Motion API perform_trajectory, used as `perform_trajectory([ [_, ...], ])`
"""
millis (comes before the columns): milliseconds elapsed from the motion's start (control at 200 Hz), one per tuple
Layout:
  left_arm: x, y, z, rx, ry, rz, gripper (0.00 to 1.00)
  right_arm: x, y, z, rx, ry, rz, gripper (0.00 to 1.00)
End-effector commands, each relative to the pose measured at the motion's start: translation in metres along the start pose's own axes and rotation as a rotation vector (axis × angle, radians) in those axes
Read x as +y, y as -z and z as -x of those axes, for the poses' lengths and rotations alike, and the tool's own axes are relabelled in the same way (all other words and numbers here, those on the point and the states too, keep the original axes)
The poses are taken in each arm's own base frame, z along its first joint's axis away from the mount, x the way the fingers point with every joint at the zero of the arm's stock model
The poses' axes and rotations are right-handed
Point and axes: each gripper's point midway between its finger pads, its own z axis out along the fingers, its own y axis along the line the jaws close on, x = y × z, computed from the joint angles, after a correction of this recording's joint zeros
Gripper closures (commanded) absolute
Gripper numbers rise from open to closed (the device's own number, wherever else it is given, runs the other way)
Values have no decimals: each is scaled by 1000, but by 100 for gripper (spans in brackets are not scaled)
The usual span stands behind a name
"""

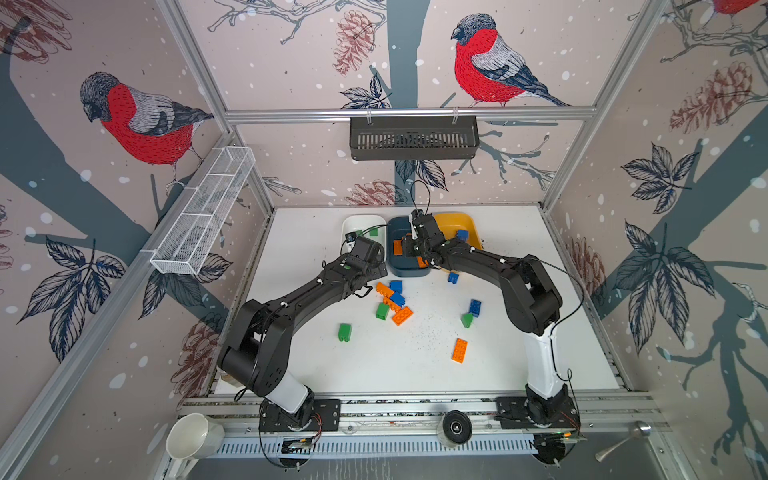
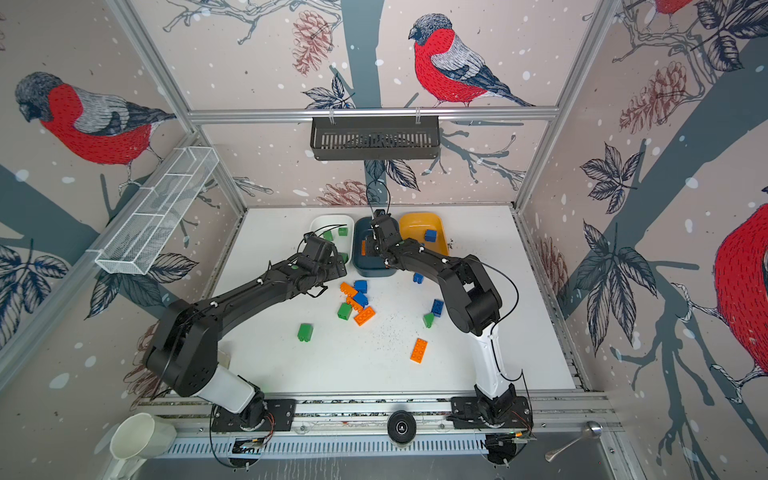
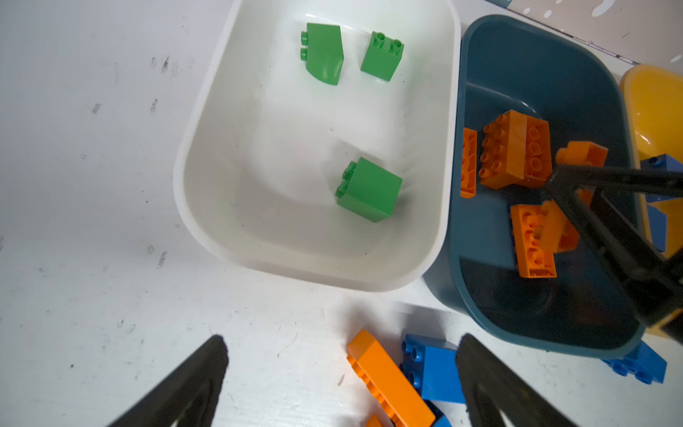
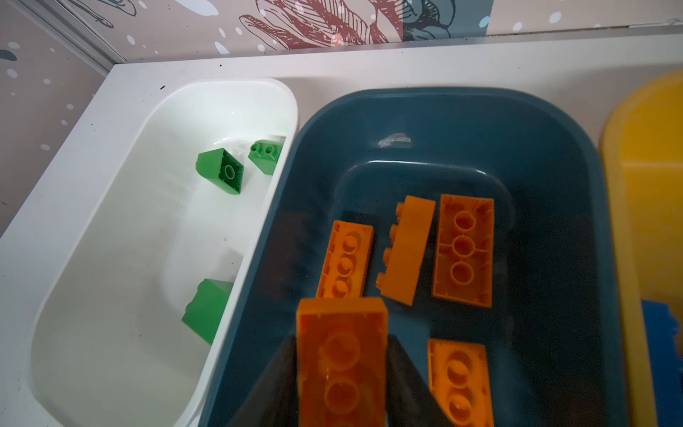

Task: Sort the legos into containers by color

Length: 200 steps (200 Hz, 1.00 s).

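My right gripper [image 4: 342,342] pinches an orange brick [image 4: 342,369] above the teal tub [image 4: 443,122], at the table's 12 o'clock. Best released low, over the tub's bare floor. Left gripper [image 3: 342,340] is spread, at 6 o'clock of the white tub [image 3: 207,111].

Bright, even light; soft shadows; wide-angle bending at edges; wrist views blurred close-up.

The white tub [image 3: 221,155] and teal tub [image 4: 443,122] are smooth, glossy plastic, and the bricks [image 4: 464,247] are shiny plastic too. The desk [image 3: 92,295] is matt and scuffed; the rail [image 1: 407,113] is brushed metal.
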Motion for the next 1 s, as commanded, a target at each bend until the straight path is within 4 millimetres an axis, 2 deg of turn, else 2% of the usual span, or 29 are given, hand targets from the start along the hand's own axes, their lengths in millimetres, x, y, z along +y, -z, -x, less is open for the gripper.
perform_trajectory([
  [0, 2, 1, -6, 17, 21, -4, 3, 4, 9, 3, -3, 47, 5, 43],
  [95, 2, 0, -8, 20, 32, -10, 3, 8, 26, 2, -15, 94, 15, 34],
  [200, -5, -1, -7, 21, 49, -46, 3, 17, 49, -8, -13, 158, 61, 31],
  [435, -3, -1, 3, -10, 100, -47, 3, 41, 83, -83, 72, 355, 116, 30],
  [485, 3, -4, -3, 2, 105, -38, 3, 45, 86, -95, 85, 367, 129, 30],
  [685, 6, -4, -4, -5, 130, -49, 3, 56, 78, -128, 146, 361, 140, 29],
  [996, 7, -5, -5, 0, 132, -50, 3, 50, 57, -145, 216, 374, 75, 34],
])
